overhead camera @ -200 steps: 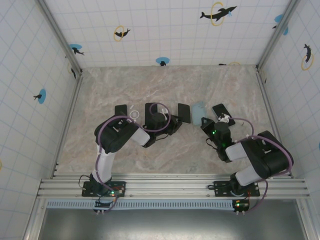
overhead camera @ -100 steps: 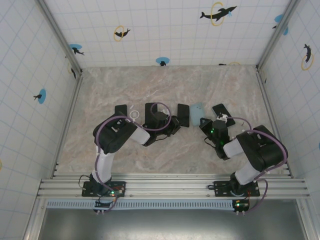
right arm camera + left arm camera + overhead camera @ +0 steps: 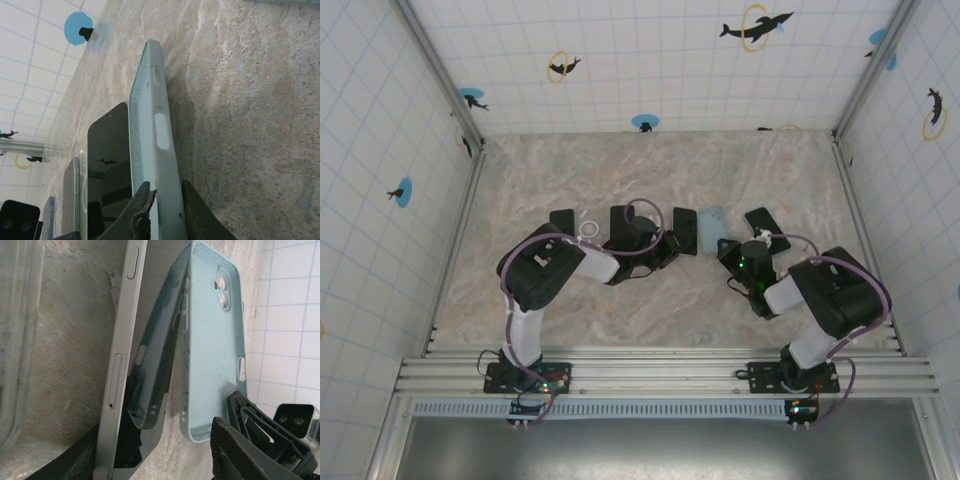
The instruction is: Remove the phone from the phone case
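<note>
Left gripper (image 3: 665,248) has just spread its jaws wide, letting go of the phone (image 3: 121,370), which sits mid-counter (image 3: 620,170), out of the blue case (image 3: 215,340) just beside it. Right gripper (image 3: 165,212) pinches the case's edge, loosening slightly. Separation looks done.

The phone case (image 3: 713,228) lies on the table (image 3: 650,170), just right of the phone (image 3: 686,230).

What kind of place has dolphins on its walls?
Probably a robot practice booth: left arm and right arm bolted to a metal rail, tiled walls around a marble-look table, a blue phone case.
</note>
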